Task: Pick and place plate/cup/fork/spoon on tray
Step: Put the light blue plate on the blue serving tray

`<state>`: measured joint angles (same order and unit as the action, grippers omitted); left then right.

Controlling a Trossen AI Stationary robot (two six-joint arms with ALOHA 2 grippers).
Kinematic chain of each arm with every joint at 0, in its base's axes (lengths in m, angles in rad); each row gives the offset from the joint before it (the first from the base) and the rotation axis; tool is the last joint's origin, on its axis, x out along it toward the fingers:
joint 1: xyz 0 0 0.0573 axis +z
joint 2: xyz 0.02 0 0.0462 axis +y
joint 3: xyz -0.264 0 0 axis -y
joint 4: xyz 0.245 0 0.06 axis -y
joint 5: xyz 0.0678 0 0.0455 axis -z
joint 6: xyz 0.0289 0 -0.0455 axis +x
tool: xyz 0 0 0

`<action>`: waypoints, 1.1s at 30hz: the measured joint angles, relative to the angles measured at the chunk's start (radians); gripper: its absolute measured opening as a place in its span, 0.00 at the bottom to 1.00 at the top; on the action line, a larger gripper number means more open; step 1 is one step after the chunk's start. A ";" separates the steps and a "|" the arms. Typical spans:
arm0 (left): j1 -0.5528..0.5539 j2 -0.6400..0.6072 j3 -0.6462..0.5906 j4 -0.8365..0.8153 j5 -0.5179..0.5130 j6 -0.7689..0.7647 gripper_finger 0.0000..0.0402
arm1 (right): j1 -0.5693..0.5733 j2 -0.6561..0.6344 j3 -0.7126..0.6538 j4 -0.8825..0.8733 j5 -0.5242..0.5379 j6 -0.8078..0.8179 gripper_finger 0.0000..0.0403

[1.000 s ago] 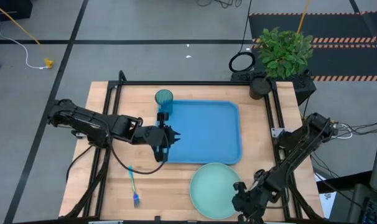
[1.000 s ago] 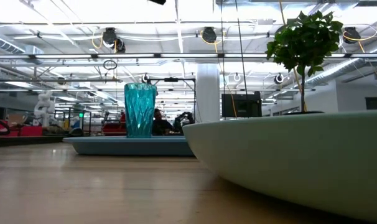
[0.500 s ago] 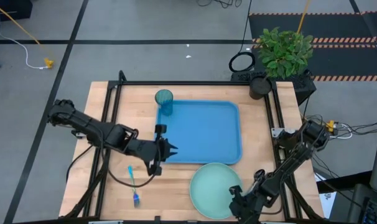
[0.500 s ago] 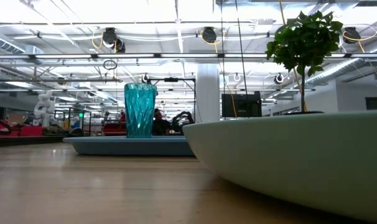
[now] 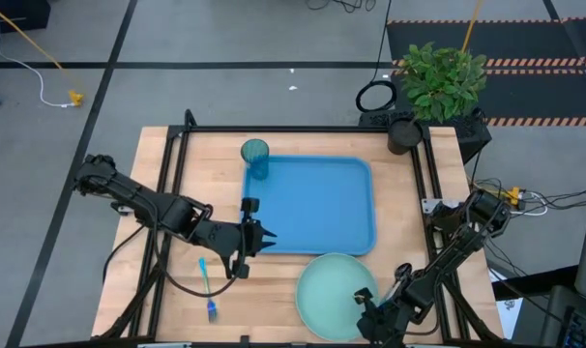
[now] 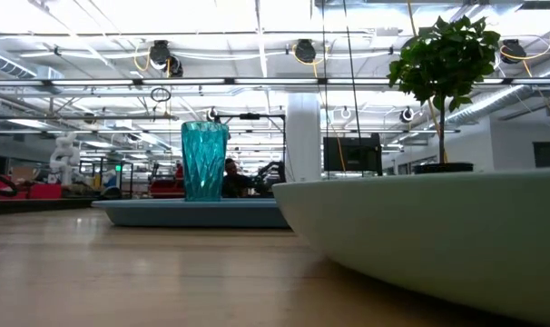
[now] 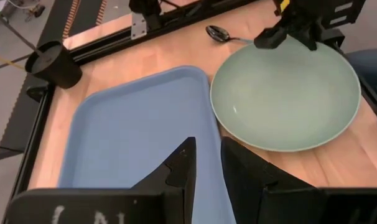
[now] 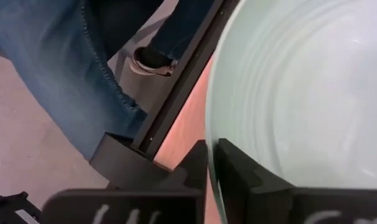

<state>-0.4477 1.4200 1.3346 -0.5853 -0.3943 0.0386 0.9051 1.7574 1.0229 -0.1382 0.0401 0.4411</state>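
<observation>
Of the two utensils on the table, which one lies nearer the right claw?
The spoon, dark oval bowl, lying beside the plate close to the right claw. The fork lies across the table, near the left claw.

Robotics lab, open industrial hall.

Wood worktop (image 5: 177,164) in black metal frame (image 5: 274,129) on grey concrete floor (image 5: 225,58) with hazard-striped mat (image 5: 525,63). Low view: exposed ceiling trusses (image 6: 121,84), hanging lights (image 6: 304,50), white column (image 6: 303,136), monitor (image 6: 352,153), more rigs behind. Potted plant (image 5: 440,82) at worktop corner; cables (image 5: 42,77) on floor.
</observation>
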 joint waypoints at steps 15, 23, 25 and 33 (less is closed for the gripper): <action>0.000 0.000 0.000 0.011 0.000 0.004 0.20 | 0.014 0.001 0.279 -0.303 0.050 -0.042 0.00; -0.018 0.000 0.000 -0.009 -0.014 0.006 0.20 | 0.013 0.001 0.456 -0.536 0.175 -0.110 0.00; -0.036 -0.009 0.000 -0.027 -0.047 0.009 0.20 | 0.010 0.001 0.475 -0.557 0.211 -0.115 0.00; -0.058 -0.014 0.001 -0.029 -0.064 0.020 0.20 | -0.032 0.001 0.492 -0.624 0.292 -0.149 0.00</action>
<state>-0.5052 1.4062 1.3357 -0.6145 -0.4579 0.0586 0.8733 1.7584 1.5150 -0.7620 0.3317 0.2924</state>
